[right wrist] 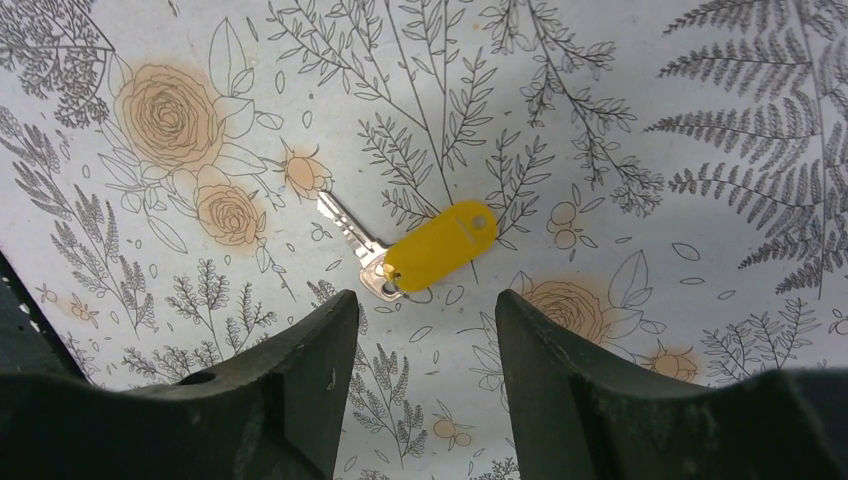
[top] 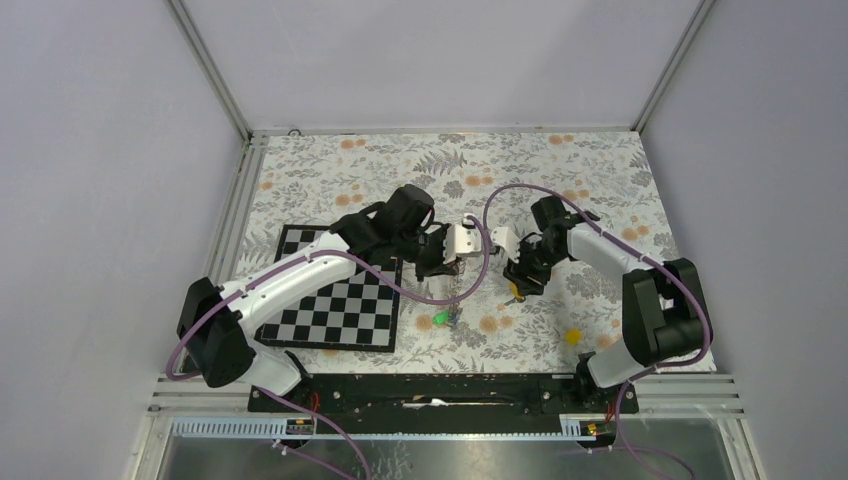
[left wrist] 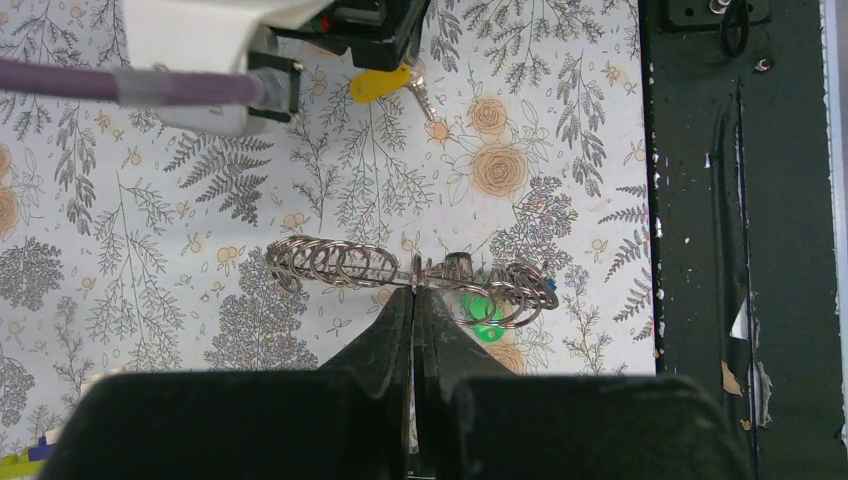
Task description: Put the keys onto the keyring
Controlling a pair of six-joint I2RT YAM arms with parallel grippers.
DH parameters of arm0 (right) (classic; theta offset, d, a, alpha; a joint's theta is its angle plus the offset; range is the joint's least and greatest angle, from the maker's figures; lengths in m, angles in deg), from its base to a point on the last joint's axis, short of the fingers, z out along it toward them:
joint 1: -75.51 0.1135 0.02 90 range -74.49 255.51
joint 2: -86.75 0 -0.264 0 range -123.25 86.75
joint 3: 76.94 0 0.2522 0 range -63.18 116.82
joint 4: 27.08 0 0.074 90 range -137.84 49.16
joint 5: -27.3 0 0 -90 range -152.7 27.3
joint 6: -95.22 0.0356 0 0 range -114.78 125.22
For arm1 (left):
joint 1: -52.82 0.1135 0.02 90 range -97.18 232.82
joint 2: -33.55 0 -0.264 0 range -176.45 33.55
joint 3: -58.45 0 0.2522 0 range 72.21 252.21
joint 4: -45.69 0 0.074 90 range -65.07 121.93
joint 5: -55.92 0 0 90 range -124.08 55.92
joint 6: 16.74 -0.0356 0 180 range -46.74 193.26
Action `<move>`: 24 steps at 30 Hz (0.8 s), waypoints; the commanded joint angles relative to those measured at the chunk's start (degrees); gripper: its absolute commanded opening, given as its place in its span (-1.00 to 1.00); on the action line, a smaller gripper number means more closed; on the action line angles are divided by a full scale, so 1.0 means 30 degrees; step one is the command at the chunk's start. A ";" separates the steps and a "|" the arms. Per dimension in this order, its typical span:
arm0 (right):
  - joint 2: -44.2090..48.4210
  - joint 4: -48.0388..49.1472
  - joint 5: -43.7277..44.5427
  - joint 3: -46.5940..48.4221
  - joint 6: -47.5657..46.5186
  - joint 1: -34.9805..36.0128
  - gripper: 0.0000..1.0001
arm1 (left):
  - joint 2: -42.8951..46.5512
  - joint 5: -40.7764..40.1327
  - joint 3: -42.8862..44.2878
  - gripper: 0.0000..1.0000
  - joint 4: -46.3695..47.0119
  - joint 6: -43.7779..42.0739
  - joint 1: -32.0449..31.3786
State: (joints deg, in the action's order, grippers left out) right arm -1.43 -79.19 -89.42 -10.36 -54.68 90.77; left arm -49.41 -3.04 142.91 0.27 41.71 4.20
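Observation:
My left gripper (left wrist: 415, 292) is shut on the keyring (left wrist: 330, 263), a thin metal loop of linked rings, and holds it edge-on high above the cloth; it shows in the top view (top: 441, 268). A green-headed key (left wrist: 484, 311) and a bit of blue (left wrist: 550, 285) hang at the ring's right end; the green one shows in the top view (top: 440, 319). My right gripper (right wrist: 427, 300) is open, jaws wide apart, just above a yellow-headed key (right wrist: 442, 245) that lies flat on the cloth. That key also shows in the left wrist view (left wrist: 380, 84). The right gripper is right of the left one in the top view (top: 520, 282).
A black-and-white chessboard (top: 340, 300) lies left of the grippers. Another small yellow piece (top: 572, 336) lies on the floral cloth near the right arm's base. The black base rail (top: 430, 390) runs along the near edge. A coloured strip piece (left wrist: 22, 461) peeks in at the lower left.

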 commanded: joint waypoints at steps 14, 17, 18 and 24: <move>-0.1667 -0.0028 0.2265 0.0101 -0.0318 0.1995 -0.37 | 0.1227 0.0729 0.0500 -1.00 0.0680 -0.0374 0.0123; -0.1823 -0.0193 0.2425 0.0291 -0.0171 0.2001 -0.43 | 0.1278 0.0705 0.0502 -1.00 0.0678 -0.0353 0.0124; -0.1795 -0.0254 0.2431 0.0309 -0.0100 0.2001 -0.44 | 0.1285 0.0704 0.0489 -1.00 0.0680 -0.0345 0.0127; -0.1512 -0.0545 0.2637 0.0674 0.0998 0.2004 -0.61 | 0.1344 0.0732 0.0458 -1.00 0.0680 -0.0334 0.0123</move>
State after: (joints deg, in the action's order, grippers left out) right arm -6.26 -78.90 -82.60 -10.60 -54.20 96.26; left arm -48.23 -2.82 142.91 0.20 41.58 4.36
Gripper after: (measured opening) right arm 0.233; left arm 0.010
